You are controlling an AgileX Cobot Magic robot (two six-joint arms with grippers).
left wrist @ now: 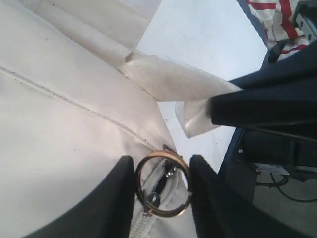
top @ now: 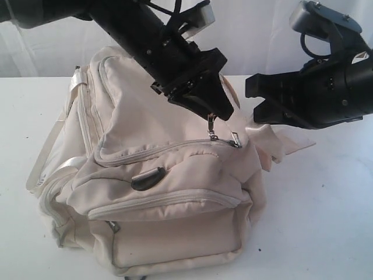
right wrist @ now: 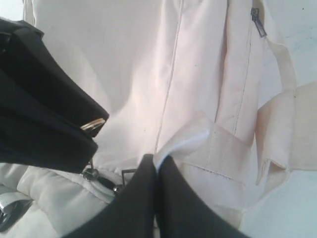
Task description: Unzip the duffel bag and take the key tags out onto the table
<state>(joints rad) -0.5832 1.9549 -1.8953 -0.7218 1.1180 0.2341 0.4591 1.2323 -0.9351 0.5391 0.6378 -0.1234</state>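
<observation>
Counting what lay before you, you had one duffel bag (top: pixel 169 169), cream and slumped on its side on the white counter (top: pixel 326 221), and two pincers, both working at the end of the bag on the exterior view's right. Your left pincer (top: pixel 217 109) reached down from the upper left across the top of the bag. Its two dark fingers were closed on one gold ring (left wrist: pixel 162 155), one finger against each side of it. The zip pull (top: pixel 211 125) hung straight down from that ring to the slider, so the bag sat directly beneath this pincer and touched it only through the pull. A second pull (top: pixel 235 140) lay flat just beside the first at the same end of the zip, and the curved zip line running away from them across the upper pocket looked closed. Your right pincer (right wrist: pixel 157 163) came in from the right, its fingers pressed together on a fold of the cream webbing strap (right wrist: pixel 198 144) at the bag's end, near the ring but apart from it. That strap draped between the two pincers and crowded the zip's end. Lower on the bag you had one dark curved fitting (top: pixel 147 178) and one small pull (top: pixel 114 226) near the bottom pocket. A shiny side strap (top: pixel 49 154) trailed along the bag's left flank. Beyond the counter's edge, the left wrist view caught a red-striped cloth (left wrist: pixel 280 20).
</observation>
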